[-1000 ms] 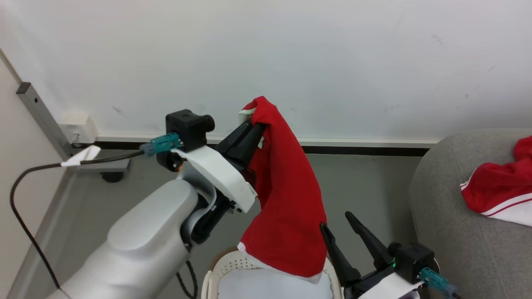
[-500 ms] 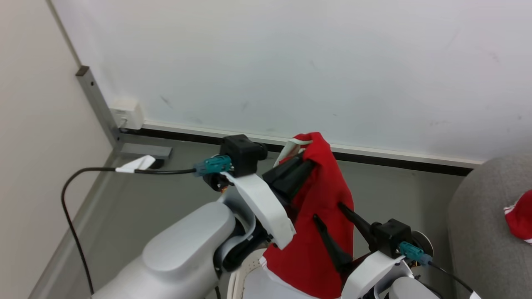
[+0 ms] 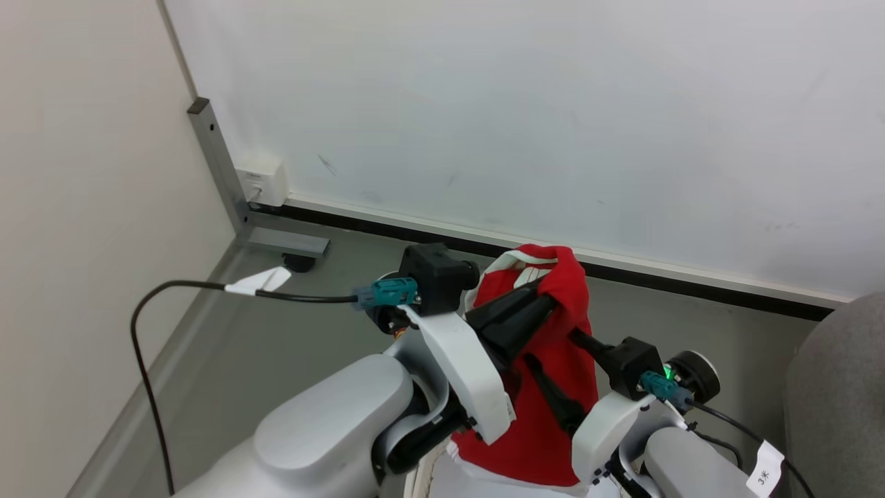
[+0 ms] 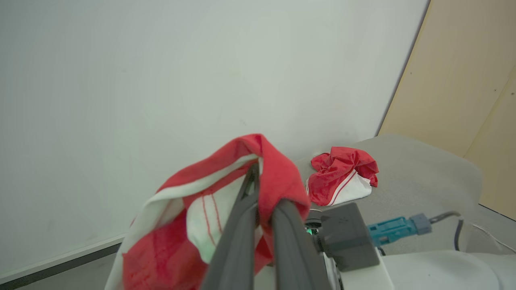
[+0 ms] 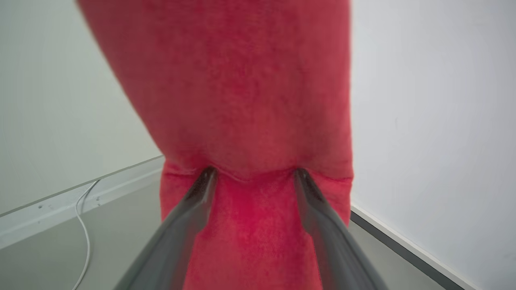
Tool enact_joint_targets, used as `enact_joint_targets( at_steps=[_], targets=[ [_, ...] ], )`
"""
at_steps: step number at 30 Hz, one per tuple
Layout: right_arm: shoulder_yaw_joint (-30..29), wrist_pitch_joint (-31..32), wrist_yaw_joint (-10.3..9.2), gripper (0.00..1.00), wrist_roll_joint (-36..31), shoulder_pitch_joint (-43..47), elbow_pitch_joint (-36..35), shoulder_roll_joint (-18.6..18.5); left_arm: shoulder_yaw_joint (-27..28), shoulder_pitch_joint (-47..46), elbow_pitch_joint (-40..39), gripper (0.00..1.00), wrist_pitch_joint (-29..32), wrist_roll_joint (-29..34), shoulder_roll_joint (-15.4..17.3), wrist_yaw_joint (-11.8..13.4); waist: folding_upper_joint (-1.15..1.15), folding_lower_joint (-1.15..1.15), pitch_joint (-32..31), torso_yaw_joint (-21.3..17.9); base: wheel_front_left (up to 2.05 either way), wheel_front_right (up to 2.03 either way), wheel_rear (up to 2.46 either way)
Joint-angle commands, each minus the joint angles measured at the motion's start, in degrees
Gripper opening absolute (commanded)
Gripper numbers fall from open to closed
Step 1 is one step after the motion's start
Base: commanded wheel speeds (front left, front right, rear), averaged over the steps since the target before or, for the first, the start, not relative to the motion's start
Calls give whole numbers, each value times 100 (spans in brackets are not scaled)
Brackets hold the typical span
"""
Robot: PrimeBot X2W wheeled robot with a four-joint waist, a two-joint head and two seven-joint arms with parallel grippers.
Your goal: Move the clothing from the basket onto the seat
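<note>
Carrying is in hand: the left hand [image 3: 546,302], shut tight on a red garment [image 3: 546,443], holds it aloft. The cloth hangs below and touches the right hand [image 3: 550,346], whose fingers are spread wide and empty. Next, a swing toward the sofa [image 3: 836,387] beyond the right hand seems needed. The left wrist view adds a second garment [image 4: 342,177] already lying there.

The left claw [image 3: 545,304] is raised and pinched tight on the top fold of a red garment [image 3: 529,443], which hangs down from it in a long drape with a white hem at the bottom. The right claw [image 3: 551,346] has its fingers spread apart, tips against the hanging cloth. A white basket [image 3: 429,484] peeks in below. A grey sofa [image 3: 836,387] sits at the right edge, on a grey floor [image 3: 290,346] before a white wall [image 3: 525,104].
</note>
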Motion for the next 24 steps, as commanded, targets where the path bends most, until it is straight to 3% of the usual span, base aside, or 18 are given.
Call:
enact_joint_targets(
  at_steps=[1, 3, 4, 6, 7, 8, 9, 24],
  targets=[
    [47, 4, -13, 100, 14, -140, 63, -36, -11, 67, -16, 0, 5, 1, 28, 1, 0, 0, 3, 35, 0, 0, 0],
    [70, 4, -13, 100, 36, -192, 81, -39, -13, 69, -9, 0, 4, -6, 42, 4, 0, 0, 7, 63, 0, 0, 0],
    [75, 4, -13, 92, 34, -227, 92, -46, -14, 69, -9, 0, 2, -10, 48, 4, 0, 0, 12, 74, 0, 0, 0],
    [85, 4, -13, 47, 2, -284, 95, -60, -15, 68, -8, 0, -5, -15, 55, 5, 0, 0, 20, 91, 0, 0, 0],
    [80, 4, -13, 41, -25, -304, 81, -64, -17, 67, -10, 0, -8, -16, 59, 8, 0, 0, 25, 95, 0, 0, 0],
    [73, 4, -13, 25, -47, -307, 56, -66, -18, 65, -13, 0, -11, -17, 62, 12, 0, 0, 31, 100, 0, 0, 0],
    [70, 4, -13, 0, -71, -301, 27, -68, -17, 64, -15, 0, -13, -18, 69, 9, 0, 0, 37, 102, 0, 0, 0],
    [-49, 3, -13, 0, -138, -56, -282, -156, 63, 50, 95, 0, -93, -88, 174, 58, 0, 0, 87, -26, 0, 0, 0]
  ],
)
